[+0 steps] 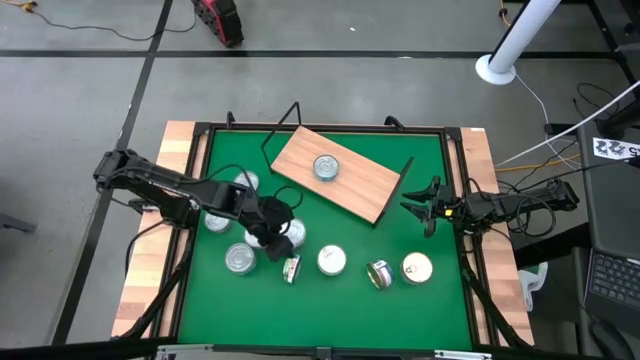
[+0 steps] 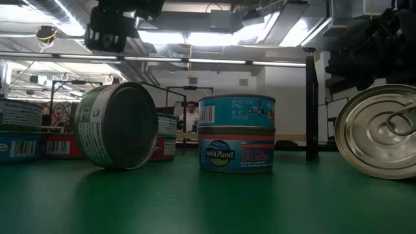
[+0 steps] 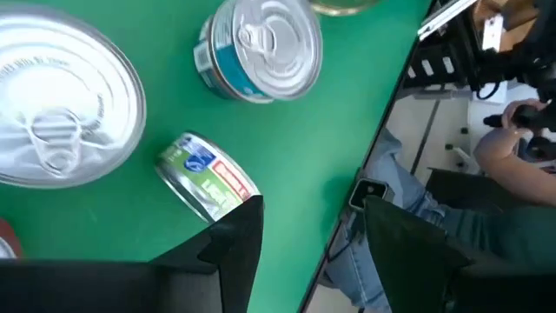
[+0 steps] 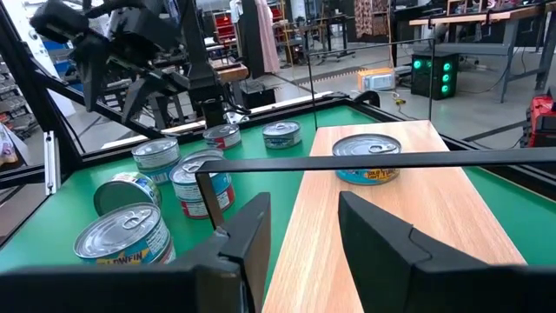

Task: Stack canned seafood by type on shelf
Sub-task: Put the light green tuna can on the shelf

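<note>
A: Where do the tins stand?

B: One flat round tin [image 1: 326, 167] with a shiny ribbed lid and a teal side sits alone on the shelf [image 1: 365, 188] — a smooth light-brown wooden board with thin black wire ends, lying slantwise on the green felt mat [image 1: 420, 200]. The others lie scattered on the mat in front of it: several upright with silver pull-ring lids, and two tins, one green-labelled, tipped on their sides. In the low view, two blue tins [image 2: 236, 134] make a stack of two.

A: And the left gripper [image 1: 268, 228]?

B: It is over the cluster of tins at the mat's left. Its dark, blocky fingers [image 3: 239, 239] stand apart, with nothing between them, and a tipped tin lies just beside one finger.

A: The right one?

B: The right gripper [image 1: 418, 207] waits near the shelf's right end — jaws apart, holding nothing.
</note>
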